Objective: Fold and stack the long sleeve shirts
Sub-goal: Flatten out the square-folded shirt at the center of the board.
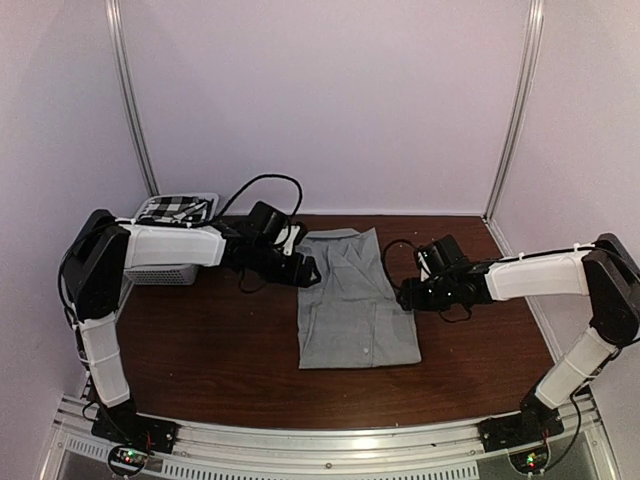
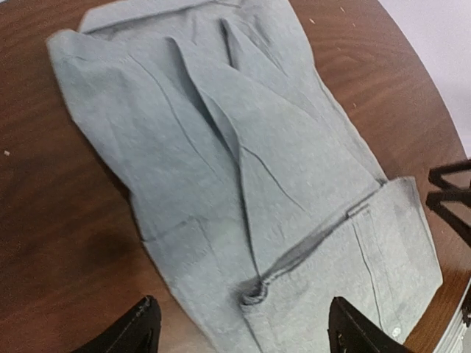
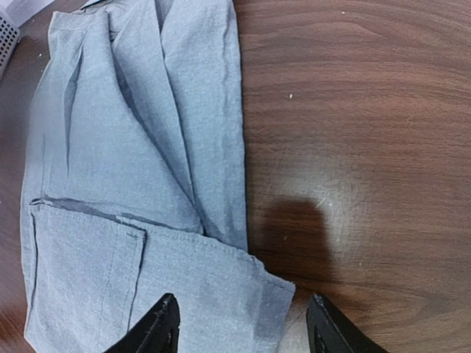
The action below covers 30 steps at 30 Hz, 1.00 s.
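We see the grey shirt [image 1: 355, 300] lying folded into a long rectangle in the middle of the table [image 1: 200, 350], its collar end toward the far wall and its near end folded back up over the body. In the wrist views the sleeves are tucked in across the front, and a raised crease runs down the middle of the cloth. The fold line of the near flap crosses the shirt from side to side.

The left gripper [image 1: 300, 268] hangs at the shirt's far left edge. Its jaws stand wide apart with nothing between them; in its own view the cloth lies flat on the wood below the two black fingertips [image 2: 143, 327]. The right gripper [image 1: 410, 295] sits at the shirt's right edge. Its jaws are parted and also hold nothing. One of its fingertips [image 3: 162, 327] is over the shirt's corner and the other is over bare wood.

The checked shirt [image 1: 175, 208] lies in the white basket [image 1: 165, 272] at the far left corner of the table, behind the left arm and well apart from the grey shirt.
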Available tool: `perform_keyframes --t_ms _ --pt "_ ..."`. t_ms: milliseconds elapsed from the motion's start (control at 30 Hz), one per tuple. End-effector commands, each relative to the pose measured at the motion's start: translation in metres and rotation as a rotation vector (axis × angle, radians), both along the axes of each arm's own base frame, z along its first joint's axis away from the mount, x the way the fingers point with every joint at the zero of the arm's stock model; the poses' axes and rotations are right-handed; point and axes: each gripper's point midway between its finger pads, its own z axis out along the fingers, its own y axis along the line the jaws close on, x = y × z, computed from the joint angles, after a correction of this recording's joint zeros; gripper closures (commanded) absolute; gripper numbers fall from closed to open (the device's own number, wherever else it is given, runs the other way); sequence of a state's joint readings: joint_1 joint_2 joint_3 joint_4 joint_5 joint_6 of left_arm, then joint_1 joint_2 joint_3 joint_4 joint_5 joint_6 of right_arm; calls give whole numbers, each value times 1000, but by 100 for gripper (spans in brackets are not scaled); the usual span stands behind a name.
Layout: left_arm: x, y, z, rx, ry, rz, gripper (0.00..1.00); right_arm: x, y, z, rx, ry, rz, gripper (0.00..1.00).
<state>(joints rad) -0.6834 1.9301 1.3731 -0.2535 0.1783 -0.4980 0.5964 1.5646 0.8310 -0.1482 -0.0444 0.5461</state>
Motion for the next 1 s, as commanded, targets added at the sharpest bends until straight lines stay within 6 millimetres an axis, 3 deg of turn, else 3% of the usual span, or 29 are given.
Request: perform_keyframes --t_ms 0,200,400,633,767,967 --pt "-20 -17 -8 -48 18 -19 21 9 -7 7 25 -40 -8 40" --pt "-36 -28 -35 -26 67 -45 24 9 -4 -8 40 -16 2 40" --pt "-47 -39 -47 -28 98 -83 31 7 -4 -23 45 8 4 42" --pt "-48 -39 -69 6 125 -76 40 3 -4 -35 41 36 4 46" --pt "-47 -42 -71 8 121 -78 51 7 -2 -34 50 21 4 50" --pt "-46 -51 -60 -17 107 -111 69 10 -1 -31 49 13 6 67"
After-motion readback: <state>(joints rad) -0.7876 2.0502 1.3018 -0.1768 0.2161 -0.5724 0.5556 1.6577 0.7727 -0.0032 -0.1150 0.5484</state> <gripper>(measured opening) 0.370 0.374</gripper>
